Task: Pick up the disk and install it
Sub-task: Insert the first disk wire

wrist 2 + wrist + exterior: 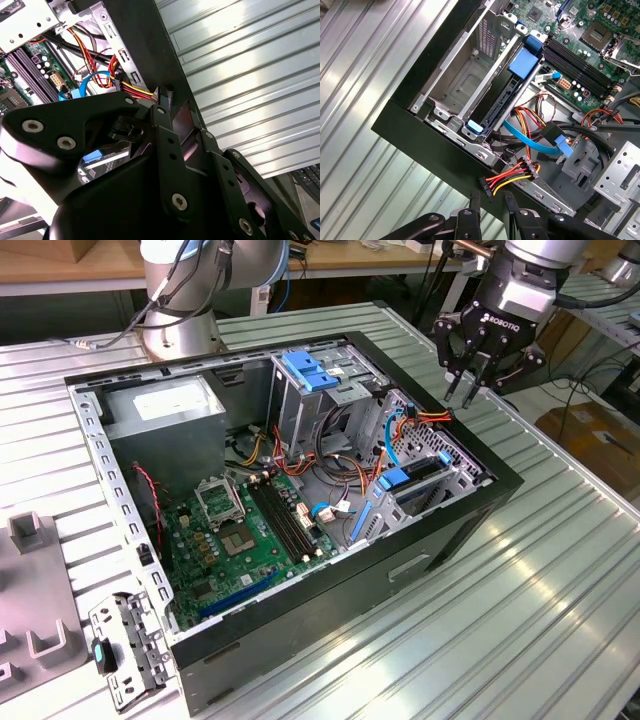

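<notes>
The disk [418, 478] stands on edge in the drive cage at the corner of the open computer case [430, 540] toward the exterior view's right. Its blue carrier bracket [523, 64] shows at one end in the first wrist view. My gripper [463, 393] hangs above the case's far edge, just beyond that cage and apart from the disk. Its two fingers point down with a narrow gap and nothing between them. In the first wrist view the gripper [491, 198] sits over the case wall beside a red, yellow and black power connector [512, 176].
The case holds a green motherboard [250, 530], a grey power supply [165, 410], a second cage with a blue handle [305, 370] and loose cables [425, 418]. A metal bracket [125, 650] and grey fixtures [30, 590] lie on the ribbed table [520, 620].
</notes>
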`<state>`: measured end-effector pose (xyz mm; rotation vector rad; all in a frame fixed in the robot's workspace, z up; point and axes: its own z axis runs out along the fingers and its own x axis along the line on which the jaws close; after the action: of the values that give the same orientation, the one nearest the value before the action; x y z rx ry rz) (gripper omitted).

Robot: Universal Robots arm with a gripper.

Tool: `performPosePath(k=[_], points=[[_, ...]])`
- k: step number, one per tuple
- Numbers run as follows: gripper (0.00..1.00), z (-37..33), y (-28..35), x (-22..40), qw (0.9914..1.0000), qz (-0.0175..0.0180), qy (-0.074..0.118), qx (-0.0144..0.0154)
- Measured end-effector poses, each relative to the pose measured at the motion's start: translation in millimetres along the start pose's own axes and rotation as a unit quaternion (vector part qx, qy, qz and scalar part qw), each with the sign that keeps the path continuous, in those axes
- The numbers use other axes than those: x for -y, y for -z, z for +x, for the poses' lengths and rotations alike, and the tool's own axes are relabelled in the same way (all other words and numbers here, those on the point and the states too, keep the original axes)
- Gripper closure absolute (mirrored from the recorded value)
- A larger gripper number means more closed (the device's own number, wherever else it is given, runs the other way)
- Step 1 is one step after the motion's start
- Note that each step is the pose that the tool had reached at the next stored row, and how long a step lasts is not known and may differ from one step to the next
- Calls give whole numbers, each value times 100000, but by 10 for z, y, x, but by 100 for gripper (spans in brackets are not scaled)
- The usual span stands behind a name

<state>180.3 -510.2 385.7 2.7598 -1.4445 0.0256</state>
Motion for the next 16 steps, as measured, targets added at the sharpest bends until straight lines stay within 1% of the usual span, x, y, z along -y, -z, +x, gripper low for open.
performPosePath(k=[3, 5, 7, 9, 10, 12, 14, 15, 16], points=[[68, 0, 0, 0, 100000, 2, 43, 0], [68, 0, 0, 0, 99995, 27, 995, -16], [68, 0, 0, 0, 99964, 71, 2666, -45], [68, 0, -1, 0, 99899, 121, 4499, -72], [68, 0, -2, 0, 99854, 143, 5399, -89], [68, 0, -3, 0, 99737, 191, 7246, -122], [68, 0, -4, 0, 99571, 245, 9249, -153], [68, 0, -4, 0, 99466, 276, 10312, -168], [68, 0, -5, 0, 99397, 295, 10958, -174]])
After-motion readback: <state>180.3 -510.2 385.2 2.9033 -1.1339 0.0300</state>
